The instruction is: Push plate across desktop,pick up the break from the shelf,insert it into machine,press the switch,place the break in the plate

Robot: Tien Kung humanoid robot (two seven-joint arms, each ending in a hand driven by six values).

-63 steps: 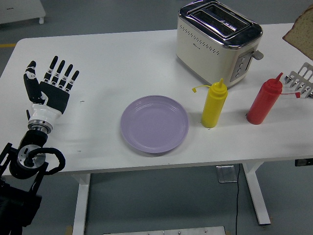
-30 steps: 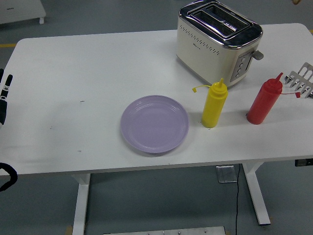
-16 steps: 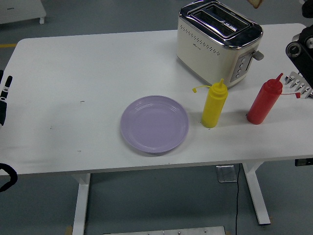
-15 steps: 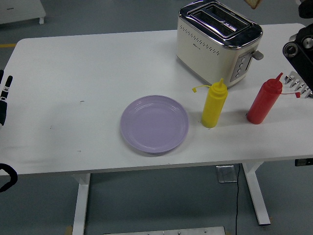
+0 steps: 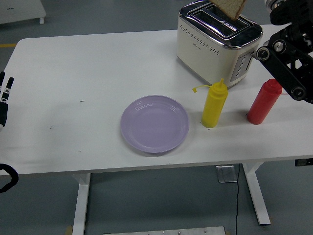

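A slice of bread [image 5: 230, 8] hangs at the top edge of the frame, its lower corner just above the slots of the cream and chrome toaster [image 5: 218, 41] at the far side of the white desk [image 5: 88, 73]. The black right arm [image 5: 288, 54] reaches in over the red bottle [image 5: 264, 101]; its hand lies out of frame. The left hand [image 5: 4, 98] rests at the left edge, fingers extended and empty. The lilac plate [image 5: 154, 124] sits beside the yellow bottle [image 5: 213, 104]

Bread slice [image 5: 231, 8] top cut off, right hand out of frame
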